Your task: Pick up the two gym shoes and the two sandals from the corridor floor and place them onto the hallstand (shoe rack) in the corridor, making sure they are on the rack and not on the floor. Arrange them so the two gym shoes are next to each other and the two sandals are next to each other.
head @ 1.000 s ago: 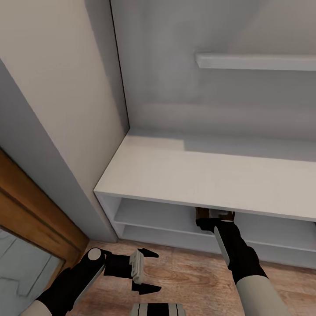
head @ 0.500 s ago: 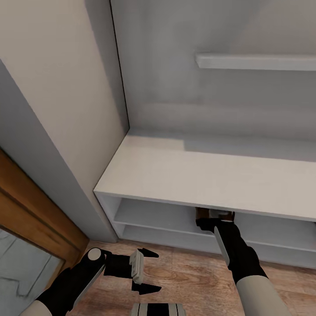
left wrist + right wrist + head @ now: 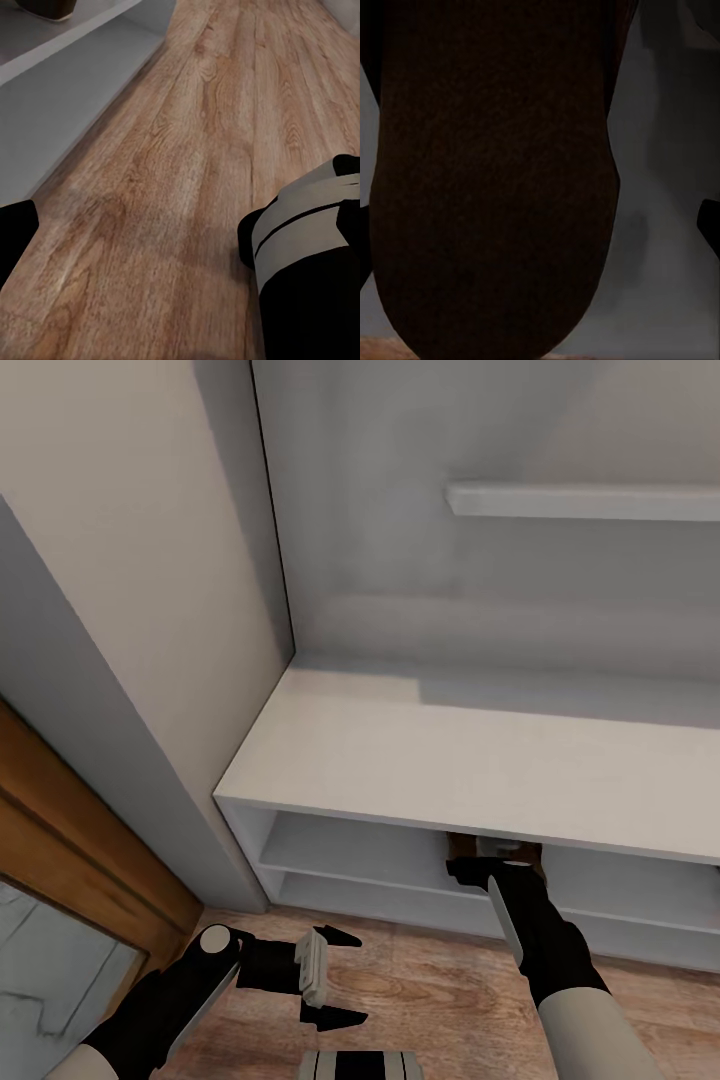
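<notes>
The right arm is reaching under the bench top of the hallstand [image 3: 470, 760], and the right gripper [image 3: 490, 865] is sitting at the mouth of the upper open shelf; a sliver of brown is showing at its tip, which I am taking to be a sandal [image 3: 462, 847]; in the right wrist view the dark sole of that sandal [image 3: 495, 187] is lying between the two fingertips, one dark fingertip [image 3: 709, 225] showing at the frame's edge and well clear of the sole, so the fingers are standing apart and are not gripping it; the sandal appears to be resting inside the shelf, with a strip of wood floor showing beneath it in that view

The left gripper [image 3: 335, 978] is hanging low over the corridor floor [image 3: 430, 1000] in front of the rack, fingers spread wide and carrying nothing; in the left wrist view a dark shape [image 3: 49, 7] is sitting on a shelf at the frame's corner, though what it is I cannot tell

As a judgement, at least one sandal is being delivered or has just been let go on the rack; no gym shoes are appearing on the bench top or on the visible shelf stretches, so how many of the four shoes are placed, and whether pairs are side by side, is not readable from here; backing away from the rack probably lies ahead
</notes>
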Robot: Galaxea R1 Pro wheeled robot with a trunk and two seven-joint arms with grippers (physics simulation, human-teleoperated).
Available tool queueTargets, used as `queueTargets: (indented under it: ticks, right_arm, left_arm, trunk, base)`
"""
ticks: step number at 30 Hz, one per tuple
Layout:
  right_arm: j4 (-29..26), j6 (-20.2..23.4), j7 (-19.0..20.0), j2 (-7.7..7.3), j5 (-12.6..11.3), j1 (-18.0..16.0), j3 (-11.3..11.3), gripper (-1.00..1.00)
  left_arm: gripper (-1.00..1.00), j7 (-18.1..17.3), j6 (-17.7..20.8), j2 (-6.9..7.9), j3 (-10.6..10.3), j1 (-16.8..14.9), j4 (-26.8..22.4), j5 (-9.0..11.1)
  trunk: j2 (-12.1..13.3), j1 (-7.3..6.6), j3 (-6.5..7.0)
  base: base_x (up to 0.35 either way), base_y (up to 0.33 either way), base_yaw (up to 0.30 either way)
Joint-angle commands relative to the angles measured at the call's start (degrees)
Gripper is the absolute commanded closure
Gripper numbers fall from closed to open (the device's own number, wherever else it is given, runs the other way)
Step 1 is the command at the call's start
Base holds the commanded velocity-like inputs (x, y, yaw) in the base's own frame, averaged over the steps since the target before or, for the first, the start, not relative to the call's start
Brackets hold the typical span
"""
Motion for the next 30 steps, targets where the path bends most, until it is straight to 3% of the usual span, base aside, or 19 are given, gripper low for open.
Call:
queueTargets:
  ticks: [1, 10, 30]
  right_arm:
    - [-0.06, 0.29, 0.13, 0.06, 0.41, -0.02, -0.11, -1.00]
    - [-0.08, 0.29, 0.13, 0.06, 0.41, -0.01, -0.11, -1.00]
    - [-0.13, 0.29, 0.13, 0.06, 0.41, -0.01, -0.11, -1.00]
  left_arm:
    - [-1.00, 0.01, -0.10, 0.06, -0.18, -0.06, 0.02, 0.29]
    - [-1.00, 0.01, -0.13, 0.06, -0.18, -0.06, 0.02, 0.25]
    - [-1.00, 0.01, -0.13, 0.09, -0.24, -0.06, 0.02, 0.25]
  trunk:
    - [-0.02, -0.01, -0.04]
    - [-0.02, -0.01, -0.04]
    - [-0.02, -0.01, -0.04]
  base:
    - [0.000, 0.000, 0.000]
    - [-0.053, 0.000, 0.000]
    - [-0.324, 0.000, 0.000]
